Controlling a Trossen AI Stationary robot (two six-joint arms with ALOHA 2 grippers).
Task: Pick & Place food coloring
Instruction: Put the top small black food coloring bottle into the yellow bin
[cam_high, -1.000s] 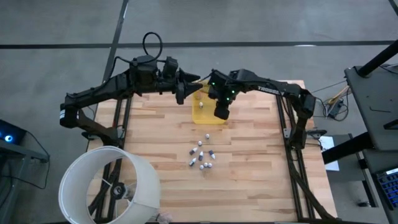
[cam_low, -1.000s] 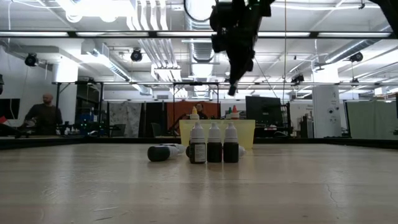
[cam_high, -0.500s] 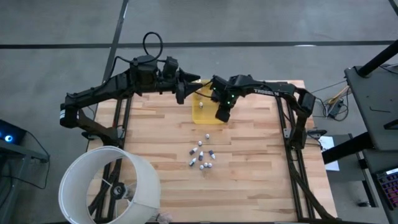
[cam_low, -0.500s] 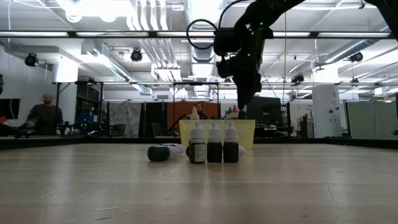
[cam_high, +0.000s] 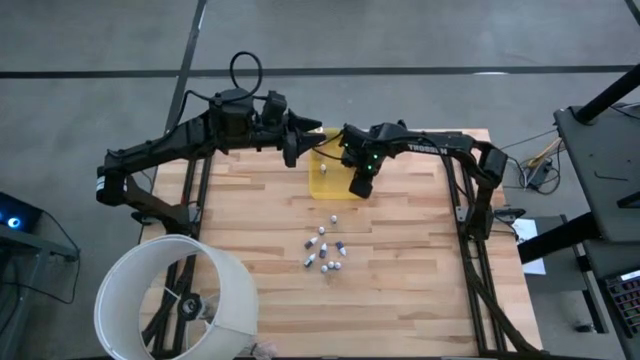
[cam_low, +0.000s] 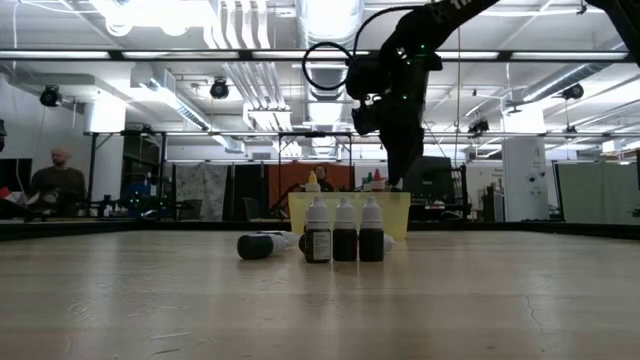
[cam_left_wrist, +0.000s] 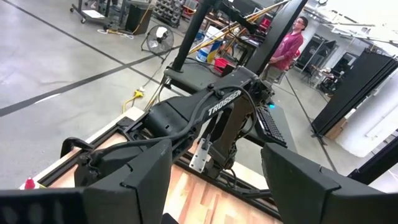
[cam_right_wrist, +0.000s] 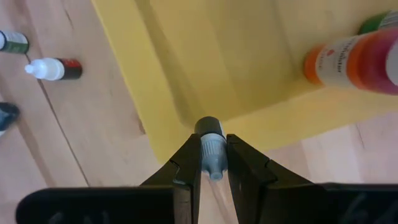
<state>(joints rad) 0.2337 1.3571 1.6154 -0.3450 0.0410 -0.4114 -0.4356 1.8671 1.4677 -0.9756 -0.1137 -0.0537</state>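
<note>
Right claw (cam_right_wrist: 212, 163) pinching grey-capped bottle (cam_right_wrist: 210, 144) over yellow tray (cam_right_wrist: 186, 62), wrist view only

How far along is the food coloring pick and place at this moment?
Done: a few bottles stand in the yellow tray. In hand: the right tool grips a small bottle above the tray's edge. Left: a cluster of bottles remains on the table.

Left pincer (cam_high: 291, 150) agape; right pincer (cam_high: 358, 187) clamped, pointing down.

Probably a robotics lab or workshop: exposed ceiling ducts (cam_low: 250, 70), concrete floor (cam_high: 400, 35), equipment racks and distant workstations.
</note>
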